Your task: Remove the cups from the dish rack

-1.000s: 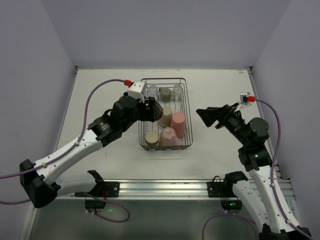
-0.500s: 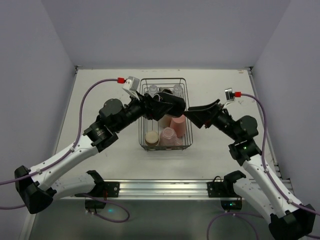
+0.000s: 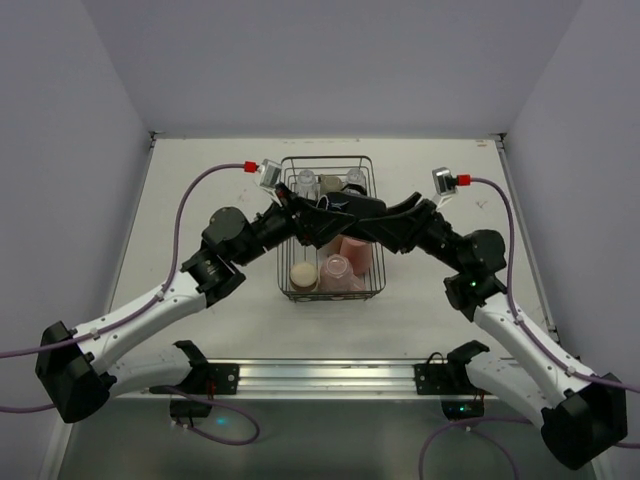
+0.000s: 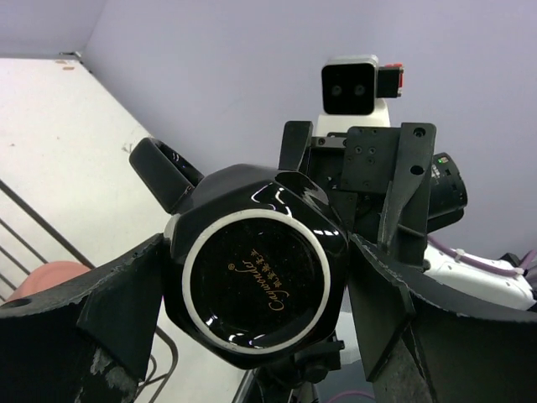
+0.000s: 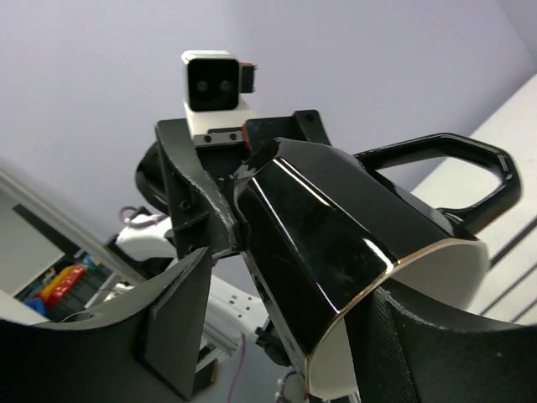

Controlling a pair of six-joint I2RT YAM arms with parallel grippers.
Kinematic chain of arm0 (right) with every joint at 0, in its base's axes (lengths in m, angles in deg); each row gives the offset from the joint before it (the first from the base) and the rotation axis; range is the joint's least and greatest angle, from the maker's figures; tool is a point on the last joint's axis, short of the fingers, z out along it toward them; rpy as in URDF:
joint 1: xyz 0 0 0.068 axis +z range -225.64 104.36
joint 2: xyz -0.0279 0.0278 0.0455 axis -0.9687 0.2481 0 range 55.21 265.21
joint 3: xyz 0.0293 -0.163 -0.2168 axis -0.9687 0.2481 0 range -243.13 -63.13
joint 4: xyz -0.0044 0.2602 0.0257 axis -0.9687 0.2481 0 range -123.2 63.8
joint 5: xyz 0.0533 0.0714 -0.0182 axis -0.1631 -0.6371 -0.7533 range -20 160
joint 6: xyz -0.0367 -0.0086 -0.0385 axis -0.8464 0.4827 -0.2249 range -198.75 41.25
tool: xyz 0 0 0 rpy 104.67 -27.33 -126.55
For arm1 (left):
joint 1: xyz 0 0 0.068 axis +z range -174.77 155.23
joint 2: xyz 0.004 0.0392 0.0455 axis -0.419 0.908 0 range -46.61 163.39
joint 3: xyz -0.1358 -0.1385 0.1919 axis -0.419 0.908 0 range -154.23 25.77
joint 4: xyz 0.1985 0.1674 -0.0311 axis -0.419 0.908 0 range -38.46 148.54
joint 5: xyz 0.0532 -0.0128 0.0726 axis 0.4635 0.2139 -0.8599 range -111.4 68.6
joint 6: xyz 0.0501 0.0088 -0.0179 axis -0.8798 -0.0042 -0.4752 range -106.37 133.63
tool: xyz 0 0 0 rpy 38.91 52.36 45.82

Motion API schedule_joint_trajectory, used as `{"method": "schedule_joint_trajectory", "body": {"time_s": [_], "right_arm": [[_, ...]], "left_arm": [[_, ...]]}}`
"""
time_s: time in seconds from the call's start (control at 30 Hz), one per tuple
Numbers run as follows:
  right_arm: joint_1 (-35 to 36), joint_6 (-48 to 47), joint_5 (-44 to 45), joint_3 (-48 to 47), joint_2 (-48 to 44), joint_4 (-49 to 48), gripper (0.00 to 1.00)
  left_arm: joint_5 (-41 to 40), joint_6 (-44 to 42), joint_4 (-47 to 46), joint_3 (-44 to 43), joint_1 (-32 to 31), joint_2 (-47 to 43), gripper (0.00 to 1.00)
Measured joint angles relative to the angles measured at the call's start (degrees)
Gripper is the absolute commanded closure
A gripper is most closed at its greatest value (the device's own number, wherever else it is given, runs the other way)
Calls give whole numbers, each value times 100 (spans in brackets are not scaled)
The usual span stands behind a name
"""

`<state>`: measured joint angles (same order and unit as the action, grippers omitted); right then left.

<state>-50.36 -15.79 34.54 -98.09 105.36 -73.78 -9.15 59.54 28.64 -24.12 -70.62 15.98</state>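
The black handled mug [image 3: 345, 210] hangs in the air over the dish rack [image 3: 283, 292], held sideways between both arms. My left gripper [image 3: 322, 216] is shut on its base end; in the left wrist view the mug's underside [image 4: 256, 285] fills the space between the fingers [image 4: 117, 311]. My right gripper [image 3: 376, 222] is open at the mug's rim [image 5: 336, 243]: one finger [image 5: 428, 344] is inside the mouth, the other [image 5: 172, 319] stands clear of the outer wall. Pink tumblers [image 3: 356, 250], a beige cup [image 3: 303, 275], a grey-brown cup [image 3: 330, 185] and clear glasses [image 3: 306, 182] stay in the rack.
The rack stands mid-table, between the two arms. Bare white tabletop [image 3: 200, 190] lies to its left and also to its right [image 3: 450, 180]. Grey walls close in the back and sides. Purple cables arc over each arm.
My left gripper lifted the black mug out of the rack and turned it to the right. My right arm swung in from the right and put its jaws around the mug's rim.
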Motion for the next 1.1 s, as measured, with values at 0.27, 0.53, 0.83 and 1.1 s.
{"method": "schedule_joint_trajectory", "body": {"time_s": [0.27,0.53,0.83,1.1], "right_arm": [[249,817,-50,197,452,-1512,100],[306,868,39,389,271,-1541,100],[164,-1040,1099,-758,-229,2122,100],[-811,-3287,3064,-3456,1088,5593,100]], "left_arm": [[151,415,-721,260,0,-50,23],[-192,-61,-387,485,-44,-640,0],[-986,-1211,1178,142,-42,-1158,0],[-1443,-2308,3335,-339,-42,-881,0]]}}
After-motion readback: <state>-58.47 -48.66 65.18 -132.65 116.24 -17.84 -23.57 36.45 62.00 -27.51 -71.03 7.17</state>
